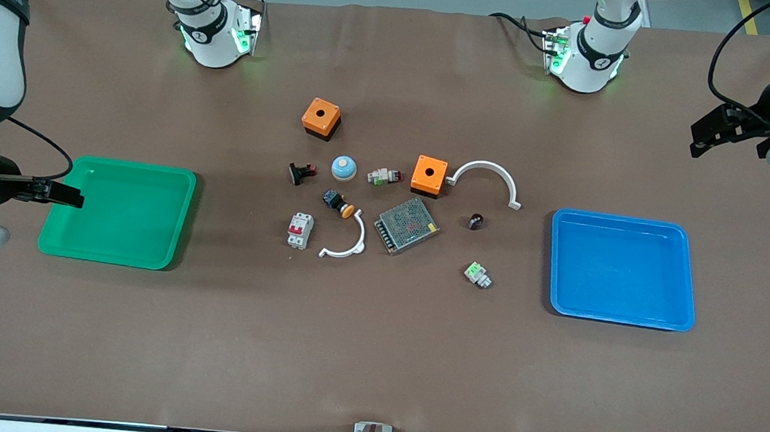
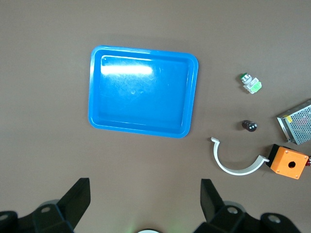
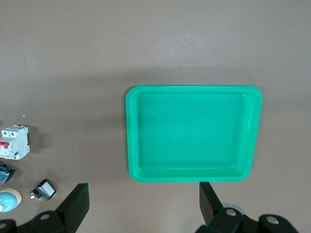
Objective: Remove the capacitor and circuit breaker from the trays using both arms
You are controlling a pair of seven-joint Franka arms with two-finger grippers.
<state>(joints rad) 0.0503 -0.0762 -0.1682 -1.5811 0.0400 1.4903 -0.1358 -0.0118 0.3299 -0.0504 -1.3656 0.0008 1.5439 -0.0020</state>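
- The right gripper (image 1: 74, 197) is held wide open and empty, up in the air at the right arm's end of the table, over the outer rim of the green tray (image 1: 182, 217).
- The breaker (image 1: 300, 230) is seen on the table well apart from that gripper, past the green tray toward the table's middle; it lies flat, red levers up, its long axis running roughly from the robots' bases to the front camera.
- The left gripper (image 1: 707, 135) is held wide open and empty over bare table at the left arm's end, near the blue tray (image 1: 685, 281).
- The capacitor (image 1: 476, 220) stands past the blue tray from that gripper; its axis cannot be told.
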